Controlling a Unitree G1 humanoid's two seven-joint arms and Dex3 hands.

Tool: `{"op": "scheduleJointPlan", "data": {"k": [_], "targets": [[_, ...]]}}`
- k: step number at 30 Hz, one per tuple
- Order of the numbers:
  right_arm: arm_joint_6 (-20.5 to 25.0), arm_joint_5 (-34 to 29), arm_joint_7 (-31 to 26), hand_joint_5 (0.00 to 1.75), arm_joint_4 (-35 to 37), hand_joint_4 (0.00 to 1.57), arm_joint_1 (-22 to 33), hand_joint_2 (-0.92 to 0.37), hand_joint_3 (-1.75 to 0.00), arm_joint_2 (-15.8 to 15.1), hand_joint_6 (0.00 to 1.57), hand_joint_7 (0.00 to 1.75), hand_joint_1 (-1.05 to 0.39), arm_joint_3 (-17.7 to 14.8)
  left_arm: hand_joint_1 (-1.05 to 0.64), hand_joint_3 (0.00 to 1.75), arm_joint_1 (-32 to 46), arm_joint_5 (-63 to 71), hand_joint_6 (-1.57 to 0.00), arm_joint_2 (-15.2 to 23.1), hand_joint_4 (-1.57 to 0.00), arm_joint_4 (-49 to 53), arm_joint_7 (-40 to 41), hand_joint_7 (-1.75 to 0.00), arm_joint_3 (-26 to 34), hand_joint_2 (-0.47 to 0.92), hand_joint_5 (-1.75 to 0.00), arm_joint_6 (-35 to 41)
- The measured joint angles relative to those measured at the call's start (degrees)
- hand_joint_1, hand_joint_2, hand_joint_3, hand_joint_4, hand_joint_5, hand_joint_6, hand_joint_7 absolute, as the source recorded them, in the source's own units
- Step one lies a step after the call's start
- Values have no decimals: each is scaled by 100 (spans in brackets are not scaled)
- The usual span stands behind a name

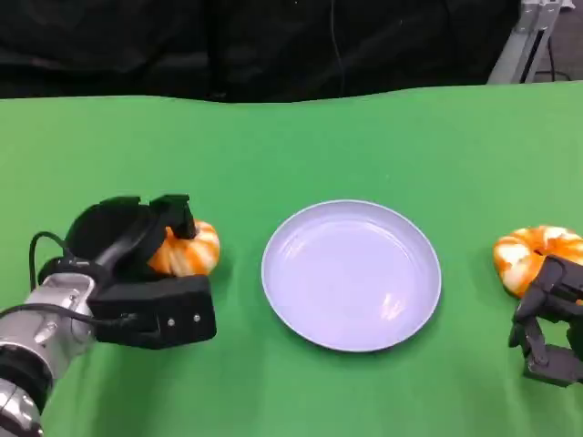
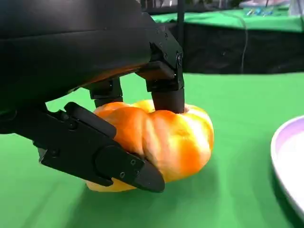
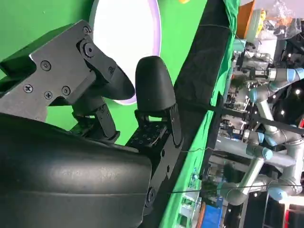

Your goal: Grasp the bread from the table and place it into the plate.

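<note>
**Left hand clasps a bread roll beside the plate**

An orange-and-white bread roll (image 1: 189, 250) sits on the green bench (image 1: 291, 146), just left of the plate (image 1: 352, 274) and apart from its rim. The left hand (image 1: 150, 264) is wrapped around it: in the left wrist view, fingers (image 2: 166, 90) press down on the top of the roll (image 2: 166, 140) while another black finger lies along its near side, low down. The roll's underside looks to be at the bench surface; whether it has lifted cannot be told.

The plate is pale lavender-white, round and shallow, at the middle of the bench; its edge (image 2: 287, 161) shows in the left wrist view, close to the roll.

A second bread roll (image 1: 533, 255), of the same colouring, lies to the right of the plate. The right hand (image 1: 551, 323) rests just in front of it, holding nothing; in the right wrist view its fingers (image 3: 152, 90) are nearly shut.

Behind the bench hangs a black curtain (image 1: 273, 41).
</note>
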Motion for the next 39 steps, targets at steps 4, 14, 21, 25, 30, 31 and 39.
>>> {"op": "scheduleJointPlan", "data": {"k": [4, 14, 21, 25, 30, 31, 39], "targets": [[0, 0, 7, 168, 1, 91, -1, -47, -129, 0, 85, 150, -7, 0, -11, 26, -10, 0, -71, 100, -62, -270, -15, -137, 6, 92, -175, -155], [-2, -2, 7, 168, 5, 91, -1, -47, -130, 0, 85, 150, -7, -2, -10, 28, -67, -75, -63, 59, -63, -1068, -267, -155, 65, 92, -175, -556], [-54, -13, -11, 169, 12, 90, -2, -48, -129, 0, 84, 151, -8, 0, -8, 37, -152, -461, -74, -359, -69, -1271, -941, -139, 248, 91, -175, -560], [-54, -18, -44, 169, 11, 90, -2, -48, -128, 0, 85, 150, -7, 0, -10, 32, -252, -666, -83, -619, -69, -1290, -1232, -118, 358, 92, -173, -561], [-60, -82, -95, 167, 11, 90, -2, -47, -128, 0, 85, 150, -6, 1, -11, 30, -353, -687, -84, -976, -70, -1230, -1301, -115, 347, 92, -173, -556], [-60, -84, -95, 167, 12, 90, -2, -47, -128, 0, 85, 150, -6, 0, -11, 31, -384, -679, -84, -1044, -70, -1199, -1305, -115, 323, 92, -174, -552], [-82, -106, -98, 168, 17, 89, -4, -47, -128, 0, 85, 150, -6, 2, -7, 27, -635, -441, -84, -1538, -68, -946, -1347, -107, 48, 90, -175, -401]]}}
